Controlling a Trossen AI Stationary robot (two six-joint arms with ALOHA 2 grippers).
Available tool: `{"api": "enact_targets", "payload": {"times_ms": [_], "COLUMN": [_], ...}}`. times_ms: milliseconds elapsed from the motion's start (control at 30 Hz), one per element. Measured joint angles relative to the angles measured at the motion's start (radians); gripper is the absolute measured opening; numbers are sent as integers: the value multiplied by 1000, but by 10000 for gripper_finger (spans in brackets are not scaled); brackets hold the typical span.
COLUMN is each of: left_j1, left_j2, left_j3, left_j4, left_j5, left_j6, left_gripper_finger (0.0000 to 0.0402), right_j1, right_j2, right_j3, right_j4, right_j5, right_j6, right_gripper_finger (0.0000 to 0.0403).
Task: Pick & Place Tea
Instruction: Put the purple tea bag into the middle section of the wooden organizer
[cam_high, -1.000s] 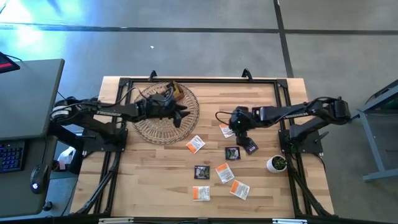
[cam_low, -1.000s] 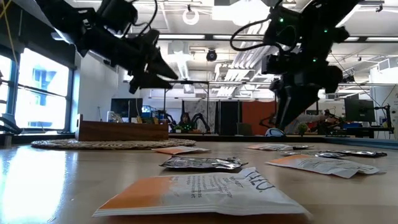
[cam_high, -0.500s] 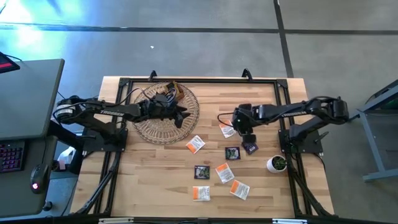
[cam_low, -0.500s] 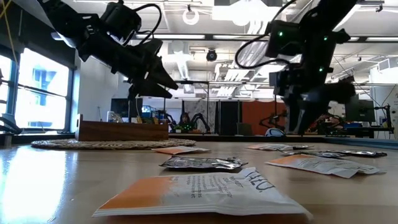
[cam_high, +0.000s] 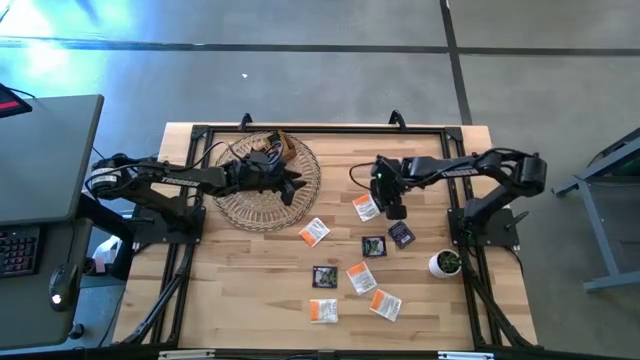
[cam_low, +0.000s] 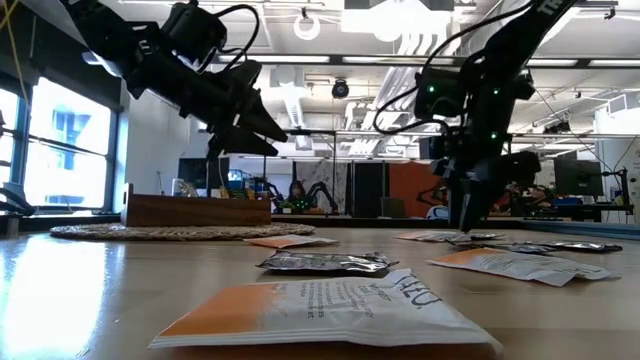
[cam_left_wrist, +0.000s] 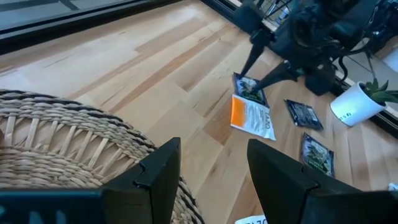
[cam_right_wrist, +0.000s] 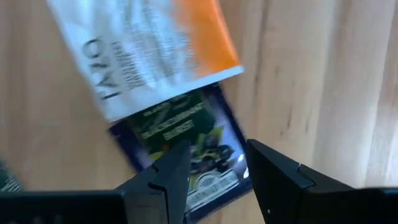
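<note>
dark sachet (cam_right_wrist: 186, 152) lies under the spread right tool (cam_right_wrist: 211, 171).

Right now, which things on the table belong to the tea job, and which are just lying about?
For the job:
- tea sachets scattered on the table
- dark sachet under an orange-and-white sachet, below the right gripper, fingers open
- woven mat with wooden box
- left gripper, open, over the mat

Lying about:
- potted plant

Woven mat (cam_high: 262, 180) is set at table's (cam_high: 230, 290) left-rear w/ wooden box (cam_low: 197, 209) on it. Sachets (cam_high: 349, 262) are spread centre-right; plant pot (cam_high: 445, 263) placed at right edge.
</note>
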Motion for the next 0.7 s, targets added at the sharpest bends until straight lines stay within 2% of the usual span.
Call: {"api": "enact_targets", "payload": {"times_ms": [267,433,567,700], "left_j1": [0,0,0,0], "left_j2": [0,0,0,0], "left_j3": [0,0,0,0], "left_j4": [2,1,1,1], "left_j5": [2,2,2,2], "left_j6": [0,0,0,0], "left_gripper_finger": [184,184,184,184], "right_j1": [-30,-30,-29,-29], "right_j2": [96,109,110,111], "right_j3": [7,7,6,5], "right_j4": [58,62,55,50], "right_j5": [-22,-22,-35,-56], "right_j6": [0,-2,4,40], "right_gripper_finger": [154,148,113,49]}}
